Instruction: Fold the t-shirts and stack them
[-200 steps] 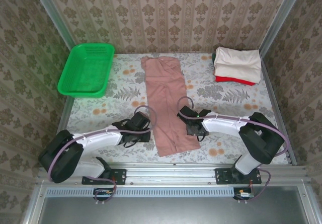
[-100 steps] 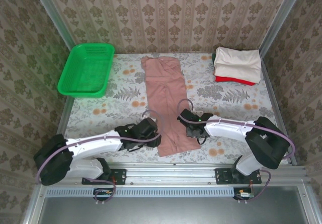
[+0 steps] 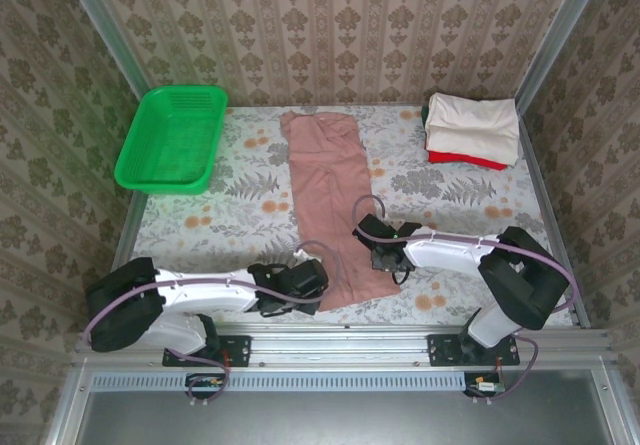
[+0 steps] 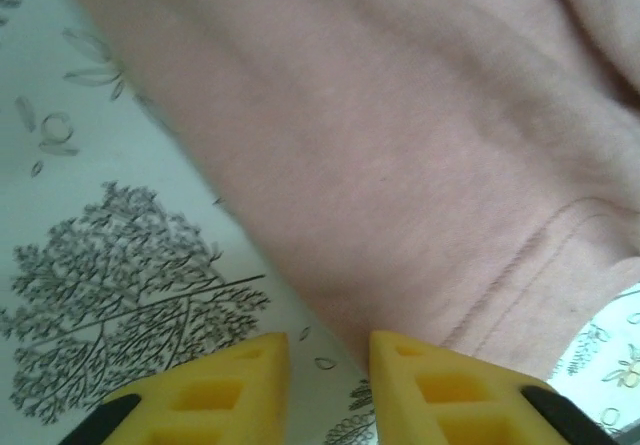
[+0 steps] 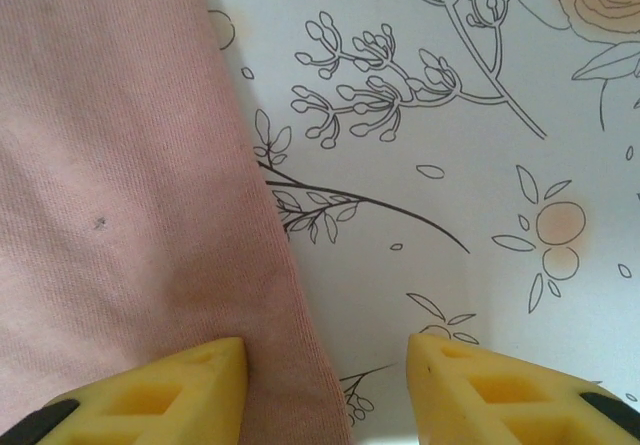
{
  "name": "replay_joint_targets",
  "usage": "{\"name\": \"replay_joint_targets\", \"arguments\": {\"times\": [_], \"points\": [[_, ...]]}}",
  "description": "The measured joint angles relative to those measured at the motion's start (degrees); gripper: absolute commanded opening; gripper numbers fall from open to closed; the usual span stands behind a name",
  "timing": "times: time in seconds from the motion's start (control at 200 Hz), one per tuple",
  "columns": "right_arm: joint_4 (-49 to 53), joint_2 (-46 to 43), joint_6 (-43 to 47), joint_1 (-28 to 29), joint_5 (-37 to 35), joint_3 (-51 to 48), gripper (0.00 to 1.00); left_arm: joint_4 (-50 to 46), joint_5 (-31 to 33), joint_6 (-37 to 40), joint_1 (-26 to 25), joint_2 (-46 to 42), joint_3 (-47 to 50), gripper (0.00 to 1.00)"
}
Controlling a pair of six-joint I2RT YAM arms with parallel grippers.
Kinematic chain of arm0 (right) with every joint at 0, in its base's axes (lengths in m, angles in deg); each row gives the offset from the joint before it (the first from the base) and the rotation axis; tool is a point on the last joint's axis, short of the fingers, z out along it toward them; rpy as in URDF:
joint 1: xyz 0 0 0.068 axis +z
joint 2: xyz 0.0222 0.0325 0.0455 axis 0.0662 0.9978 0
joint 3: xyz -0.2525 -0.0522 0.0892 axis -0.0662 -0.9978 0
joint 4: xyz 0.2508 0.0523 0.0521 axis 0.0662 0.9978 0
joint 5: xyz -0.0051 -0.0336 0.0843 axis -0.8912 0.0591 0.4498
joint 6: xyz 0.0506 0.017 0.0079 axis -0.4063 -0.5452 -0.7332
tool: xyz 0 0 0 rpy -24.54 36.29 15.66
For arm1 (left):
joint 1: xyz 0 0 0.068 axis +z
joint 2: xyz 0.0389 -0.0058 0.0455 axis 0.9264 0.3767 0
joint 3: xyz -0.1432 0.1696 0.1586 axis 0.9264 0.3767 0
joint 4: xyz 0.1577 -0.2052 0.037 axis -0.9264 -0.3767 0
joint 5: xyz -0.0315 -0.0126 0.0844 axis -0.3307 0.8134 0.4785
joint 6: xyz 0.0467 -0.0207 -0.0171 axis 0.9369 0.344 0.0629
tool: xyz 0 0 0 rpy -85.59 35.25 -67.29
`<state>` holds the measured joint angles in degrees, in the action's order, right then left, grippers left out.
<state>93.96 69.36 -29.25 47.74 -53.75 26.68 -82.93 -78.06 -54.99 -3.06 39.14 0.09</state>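
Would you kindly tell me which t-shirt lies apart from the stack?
The dusty-pink t-shirt, laid out centrally; the cream shirt and red shirt sit stacked far right.

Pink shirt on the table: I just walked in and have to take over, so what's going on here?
Two robot arms are at the pink shirt, laid out as a long strip on the table. The left pincer sits at its near-left corner, the right pincer straddles its right edge; both open, neither gripping. A folded cream shirt lies on a red shirt, far right.

No legible text or labels.
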Motion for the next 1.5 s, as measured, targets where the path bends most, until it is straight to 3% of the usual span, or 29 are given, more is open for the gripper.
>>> {"name": "replay_joint_targets", "arguments": {"times": [0.1,0.185,0.29,0.435,0.665,0.855,1.0,1.23,1.315,1.5], "points": [[0.0,0.0,0.0,-0.3,0.0,0.0,0.48,0.9,0.8,-1.0,0.0,-2.1,2.0,0.28],[-0.2,0.0,0.0,-0.3,0.0,-0.1,0.48,0.5,1.5,-1.8,0.0,-3.9,3.1,0.52],[-0.6,0.0,0.0,-0.3,0.0,-0.3,0.48,-0.1,2.6,-2.6,-0.1,-5.8,2.9,0.63],[-1.0,0.0,0.0,-0.3,0.0,-0.5,0.48,-0.7,3.4,-2.3,-0.3,-4.3,0.2,0.56],[-1.2,-0.5,0.0,-0.5,-0.2,-0.9,0.49,-4.9,4.5,-0.9,-1.9,7.9,-7.9,0.49],[-1.6,-1.2,0.0,-1.5,-0.2,-1.7,0.49,-7.3,5.0,0.4,-3.1,10.9,-10.6,0.19],[-2.0,-1.9,0.0,-2.4,-0.2,-2.5,0.47,-6.6,5.2,-0.1,-3.3,10.3,-9.6,0.13],[-3.0,-1.9,0.0,-2.5,0.0,-2.9,0.41,-4.8,6.2,-2.1,-3.2,6.3,-5.6,0.11],[-3.3,-1.9,0.0,-2.6,0.0,-3.0,0.41,-4.1,6.6,-3.1,-3.1,4.0,-3.3,0.17],[-4.0,-2.5,0.1,-2.6,0.3,-3.6,0.45,-2.3,6.5,-5.2,-2.6,0.8,-0.1,0.21]]}}
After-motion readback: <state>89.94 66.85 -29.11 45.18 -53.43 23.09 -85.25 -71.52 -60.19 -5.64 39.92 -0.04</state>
